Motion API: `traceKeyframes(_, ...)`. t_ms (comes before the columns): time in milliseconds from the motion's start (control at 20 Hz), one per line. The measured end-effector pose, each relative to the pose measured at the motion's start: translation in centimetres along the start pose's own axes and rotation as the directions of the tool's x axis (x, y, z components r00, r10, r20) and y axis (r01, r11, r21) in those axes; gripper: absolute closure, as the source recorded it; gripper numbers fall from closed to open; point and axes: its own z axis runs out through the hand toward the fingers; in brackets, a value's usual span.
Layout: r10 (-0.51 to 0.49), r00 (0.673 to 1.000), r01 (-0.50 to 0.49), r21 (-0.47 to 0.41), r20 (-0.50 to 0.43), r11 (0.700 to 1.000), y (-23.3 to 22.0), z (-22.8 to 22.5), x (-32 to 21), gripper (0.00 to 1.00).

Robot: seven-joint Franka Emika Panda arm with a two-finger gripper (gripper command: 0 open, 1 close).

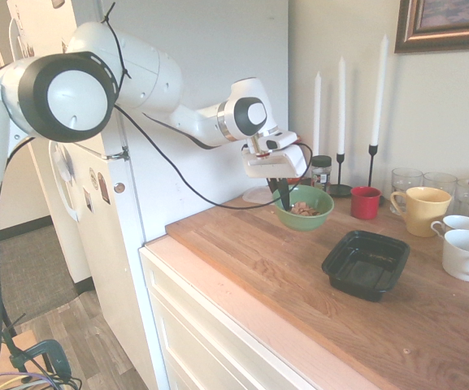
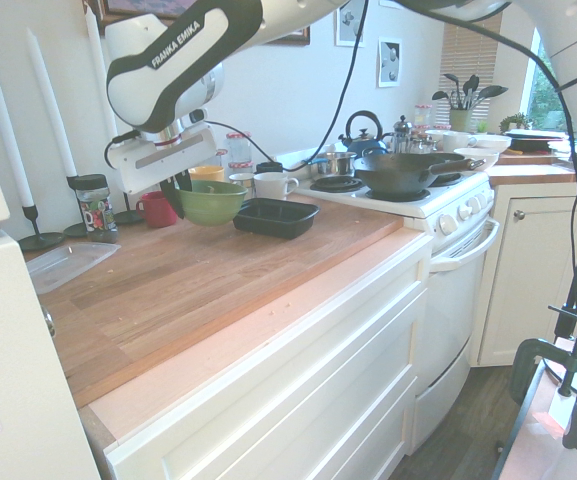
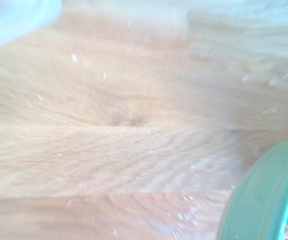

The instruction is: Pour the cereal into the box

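Note:
The green bowl (image 1: 306, 213) holds the cereal (image 1: 303, 210), light-brown flakes, at the back of the wooden counter (image 1: 299, 276). My gripper (image 1: 284, 197) is shut on the bowl's left rim, one dark finger inside and one outside. From the other side, the gripper (image 2: 179, 196) grips the bowl (image 2: 213, 205) at its left edge. Whether the bowl rests on the counter or hangs just above it I cannot tell. The box (image 1: 366, 264), a shallow black tray, lies empty on the counter to the bowl's right, apart from it; it also shows as the box (image 2: 276, 216). The wrist view catches the bowl's rim (image 3: 263, 200).
Behind the bowl stand a red cup (image 1: 365, 202), a spice jar (image 1: 321, 172) and tall white candles (image 1: 341, 89). A yellow mug (image 1: 419, 210), white mugs (image 1: 468, 253) and glasses (image 1: 406, 179) crowd the far right. A clear flat container (image 2: 68, 265) lies near the fridge. A stove (image 2: 398, 185) adjoins the counter.

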Motion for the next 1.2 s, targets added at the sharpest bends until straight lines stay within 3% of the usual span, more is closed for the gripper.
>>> traceKeyframes(250,0.022,0.996,-0.03,0.095,0.085,0.995,4.6,-3.9,2.6,1.0)
traceKeyframes(750,0.05,0.98,-0.088,0.194,0.194,0.977,15.5,-2.7,10.6,1.0)
traceKeyframes(1000,0.008,0.961,-0.081,0.256,0.275,0.963,18.0,-3.0,12.1,1.0)
traceKeyframes(1200,-0.034,0.945,-0.069,0.301,0.325,0.951,17.0,-3.8,12.3,1.0)
